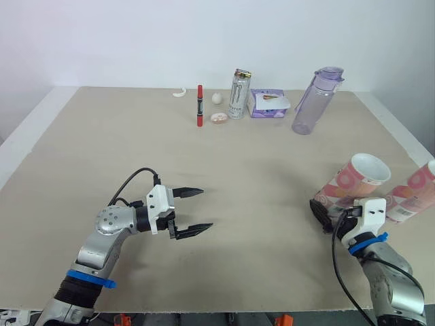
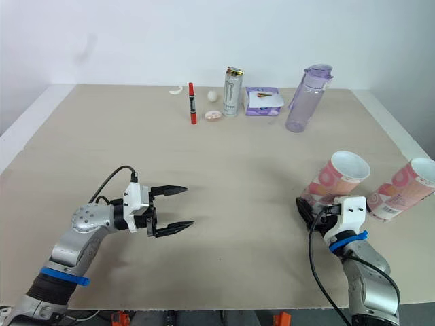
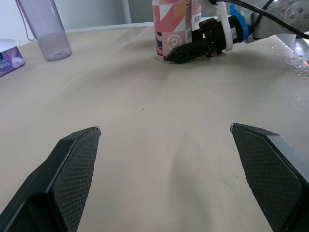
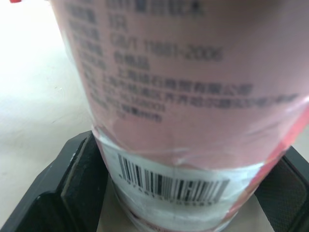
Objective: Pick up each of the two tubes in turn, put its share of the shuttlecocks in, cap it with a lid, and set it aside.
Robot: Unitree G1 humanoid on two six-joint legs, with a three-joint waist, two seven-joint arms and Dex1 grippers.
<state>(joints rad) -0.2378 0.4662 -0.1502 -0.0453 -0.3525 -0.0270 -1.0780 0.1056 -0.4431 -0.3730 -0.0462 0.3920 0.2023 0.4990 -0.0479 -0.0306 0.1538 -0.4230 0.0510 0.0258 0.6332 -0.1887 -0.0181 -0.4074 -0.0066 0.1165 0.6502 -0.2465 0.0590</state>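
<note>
Here, the right fingers (image 4: 77, 183) pinch one tube (image 1: 353, 179) at its base — the left fingers (image 1: 189, 193) hover spread wide.

The beige surface (image 1: 102, 136) looked matt and smooth nearly all over. The pink-patterned cardboard tube (image 1: 350, 183) at four o'clock wore a glossy printed wrap with a white paper barcode label (image 4: 174, 186). The left tool (image 1: 207, 208) had matt black plastic fingers (image 3: 72, 169) with a fine cross-hatched texture. At twelve o'clock the silver drink can (image 1: 239, 95) was shiny metal; at one o'clock the lilac water bottle (image 1: 314, 102) was smooth translucent plastic.
</note>
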